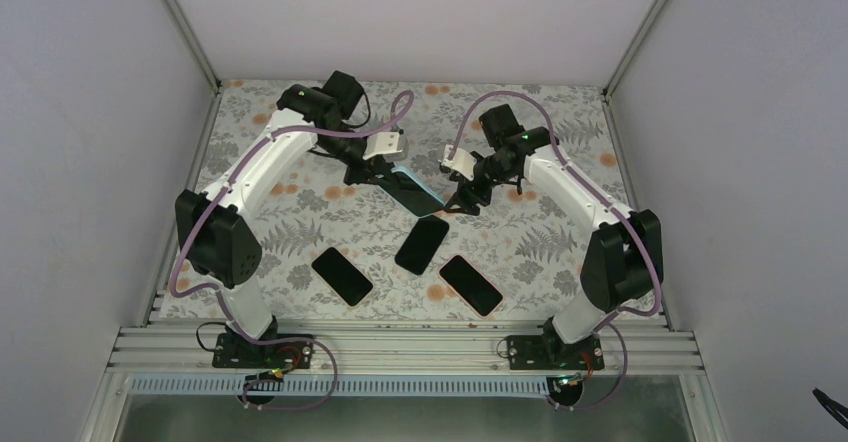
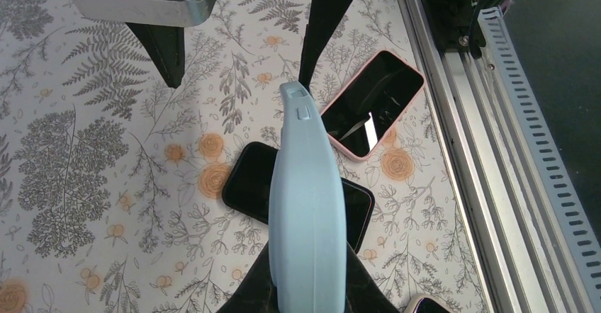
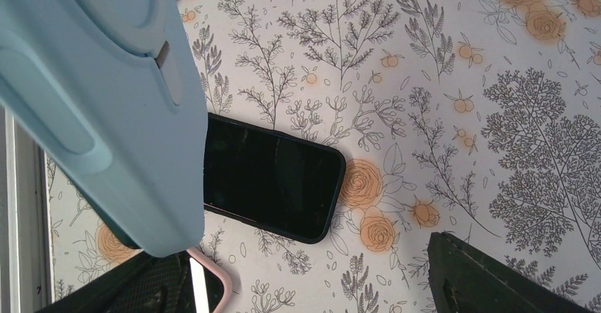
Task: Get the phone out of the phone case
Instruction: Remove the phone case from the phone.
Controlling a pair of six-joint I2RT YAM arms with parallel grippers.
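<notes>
A phone in a light blue case (image 1: 415, 190) is held in the air above the middle of the table, dark screen up in the top view. My left gripper (image 1: 378, 167) is shut on one end of it. In the left wrist view the case's blue back (image 2: 306, 207) rises from between my fingers (image 2: 244, 295). My right gripper (image 1: 463, 197) is open at the case's other end. In the right wrist view the case (image 3: 106, 115) hangs over my left finger (image 3: 135, 285), and the right finger (image 3: 496, 277) stands well apart.
Three more phones lie screen up on the floral table: a left one (image 1: 342, 275), a middle dark-cased one (image 1: 422, 244) (image 3: 269, 178) (image 2: 244, 178) and a right one (image 1: 470, 284). A pink-cased phone (image 2: 372, 104) lies near the aluminium rail (image 2: 489, 150).
</notes>
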